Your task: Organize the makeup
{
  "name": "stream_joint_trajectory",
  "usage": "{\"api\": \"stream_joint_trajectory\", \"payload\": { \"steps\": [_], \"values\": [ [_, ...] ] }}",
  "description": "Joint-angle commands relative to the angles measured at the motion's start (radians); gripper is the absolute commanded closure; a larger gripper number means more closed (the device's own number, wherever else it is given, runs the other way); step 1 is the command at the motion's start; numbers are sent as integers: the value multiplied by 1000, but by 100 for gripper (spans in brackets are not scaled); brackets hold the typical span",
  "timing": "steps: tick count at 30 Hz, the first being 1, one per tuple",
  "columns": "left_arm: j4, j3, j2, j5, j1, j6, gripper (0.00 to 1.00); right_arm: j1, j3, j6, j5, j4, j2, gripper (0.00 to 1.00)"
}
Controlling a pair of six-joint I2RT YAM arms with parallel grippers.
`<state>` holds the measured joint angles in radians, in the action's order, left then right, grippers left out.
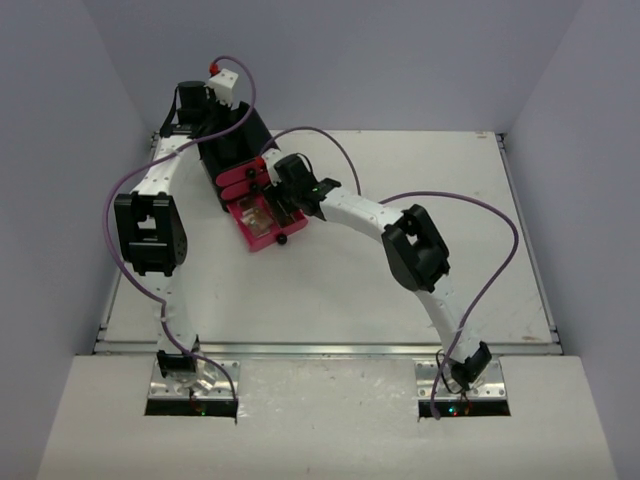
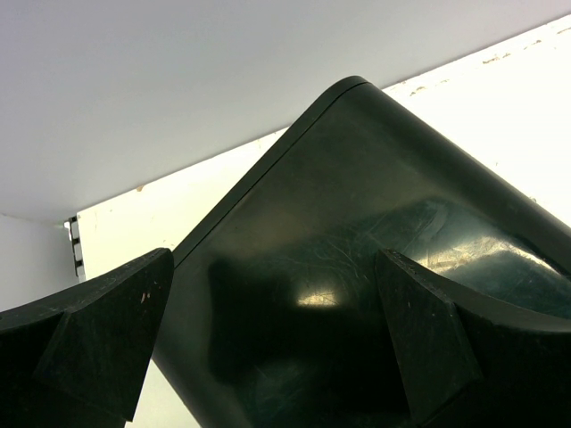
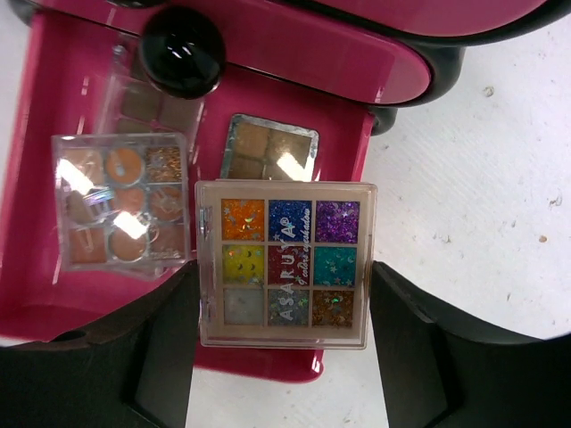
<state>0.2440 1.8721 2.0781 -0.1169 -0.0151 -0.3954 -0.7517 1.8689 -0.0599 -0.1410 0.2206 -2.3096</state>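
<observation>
My right gripper (image 3: 284, 357) is shut on a square multicolour glitter palette (image 3: 285, 263), one finger on each side edge. It holds the palette flat over the right edge of the open pink drawer (image 3: 36, 178). In the drawer lie a clear palette with round tan swatches (image 3: 120, 203), a small tan palette (image 3: 269, 147) and another palette (image 3: 152, 102) partly under a round black knob (image 3: 183, 49). In the top view this gripper (image 1: 285, 205) is at the drawer (image 1: 262, 228). My left gripper (image 2: 268, 348) stands open right over the black chest's top (image 2: 357, 223).
The black chest (image 1: 235, 135) stands at the back left of the white table (image 1: 420, 200), with pink drawer fronts facing the right arm. The left arm reaches up along the table's left side to the chest. Grey walls close in the table's back and sides.
</observation>
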Motion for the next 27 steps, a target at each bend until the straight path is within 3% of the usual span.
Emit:
{"api": "stream_joint_trajectory", "payload": {
  "steps": [1,12,23,27],
  "values": [
    [103,-11,30,1,-6,-20,3,-35,94,47,-115,-25,-36,98],
    [101,-14,25,-7,-6,-20,3,-72,252,136,-348,23,-188,97],
    [100,-10,23,-15,-7,-14,3,-93,256,78,-213,47,-191,94],
    [101,-11,23,-17,-6,-14,3,-92,233,31,-152,49,-152,82]
  ]
}}
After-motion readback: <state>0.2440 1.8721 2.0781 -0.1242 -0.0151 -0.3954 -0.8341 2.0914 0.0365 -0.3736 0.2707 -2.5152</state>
